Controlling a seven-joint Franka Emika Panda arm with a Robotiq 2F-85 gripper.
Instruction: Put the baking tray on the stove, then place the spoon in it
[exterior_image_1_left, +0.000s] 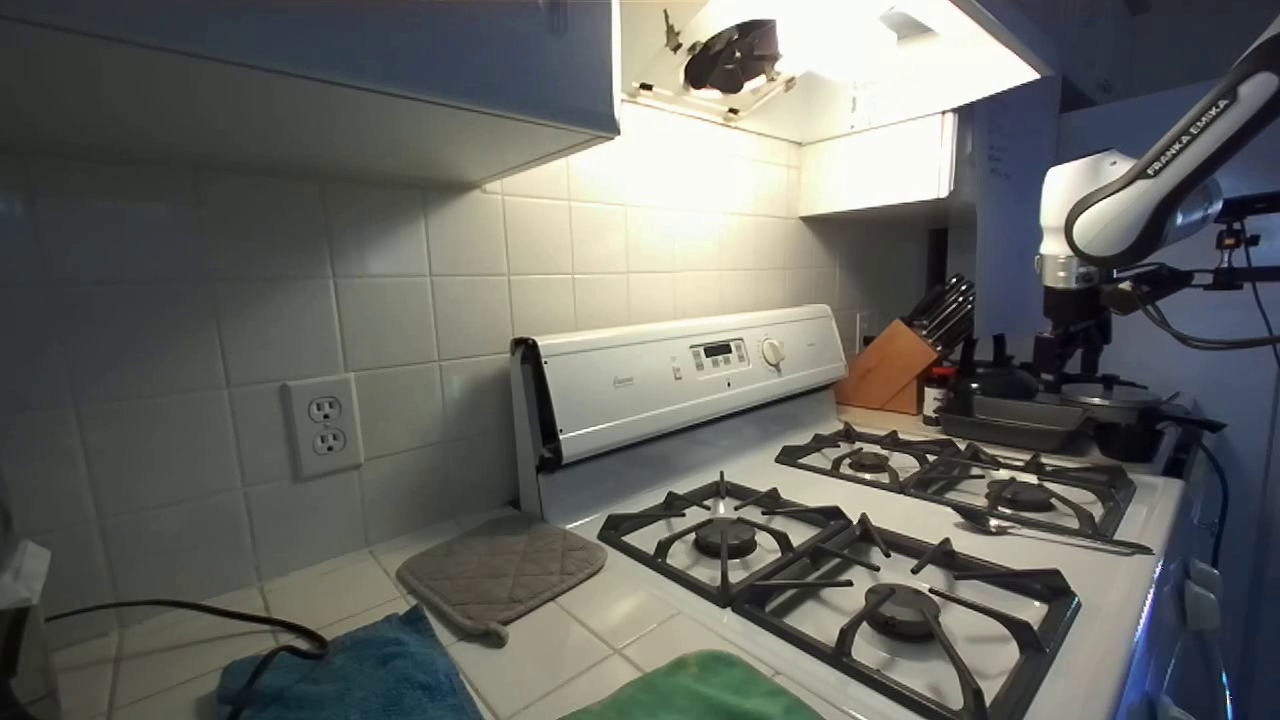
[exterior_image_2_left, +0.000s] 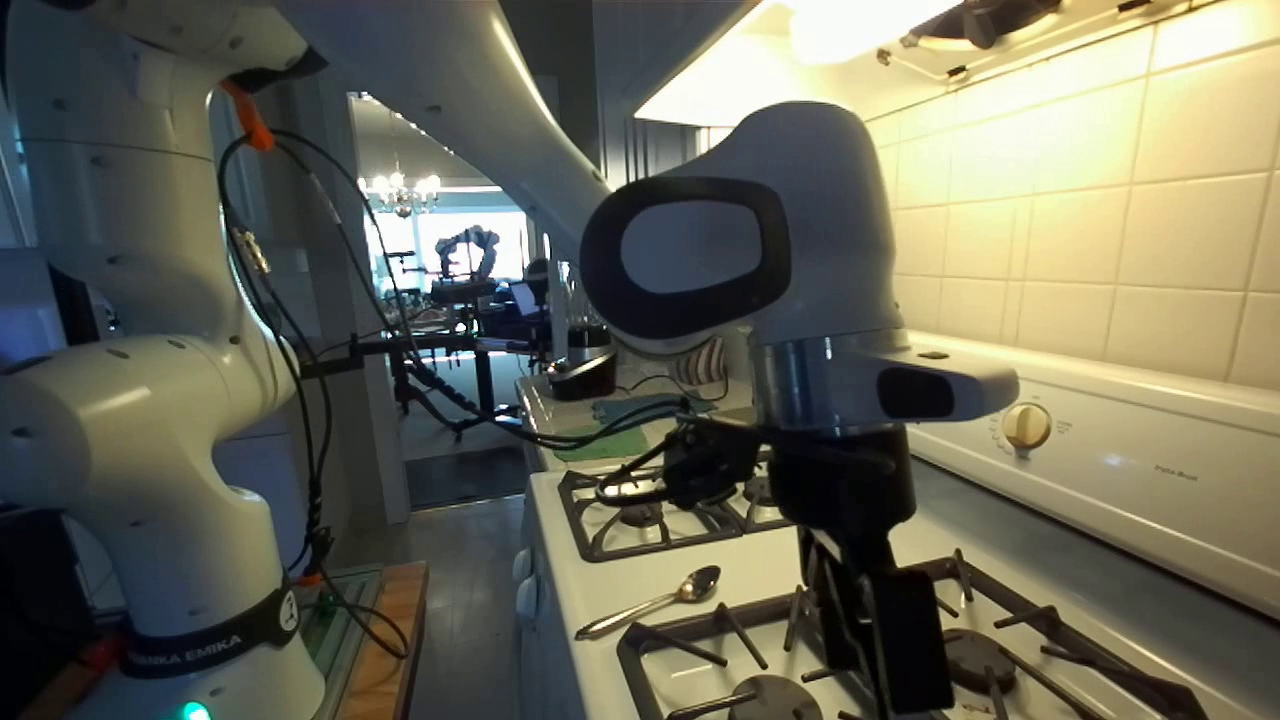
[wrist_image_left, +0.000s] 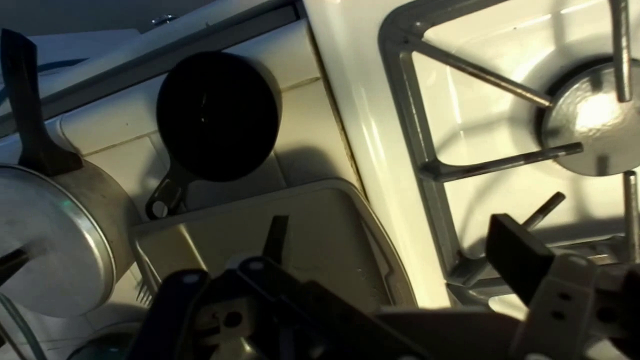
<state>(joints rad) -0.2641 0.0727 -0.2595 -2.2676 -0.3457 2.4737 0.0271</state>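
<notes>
The dark shallow baking tray (exterior_image_1_left: 1005, 430) sits on the counter beyond the stove (exterior_image_1_left: 620, 405). In the wrist view the tray (wrist_image_left: 320, 240) lies beside the stove's edge (wrist_image_left: 367, 125) and looks grey-brown. A silver metal spoon (exterior_image_2_left: 650, 602) lies on the white stovetop between the burner grates; it also shows in an exterior view (exterior_image_1_left: 985, 521). My gripper (wrist_image_left: 392, 235) is open and empty. In the wrist view one finger appears over the tray and the other over a grate. The gripper also shows in both exterior views (exterior_image_1_left: 1072, 355) (exterior_image_2_left: 885, 645). The gripper hides the tray's near part.
A small black pot (wrist_image_left: 217, 117) and a lidded metal pan (wrist_image_left: 45, 245) crowd the tray. A wooden knife block (exterior_image_1_left: 885, 370) stands behind them. A grey mat (exterior_image_1_left: 505, 570), a blue towel (exterior_image_1_left: 360, 670) and a green cloth (exterior_image_1_left: 700, 690) lie on the counter beside the stove. The range hood (exterior_image_1_left: 910, 60) overhangs.
</notes>
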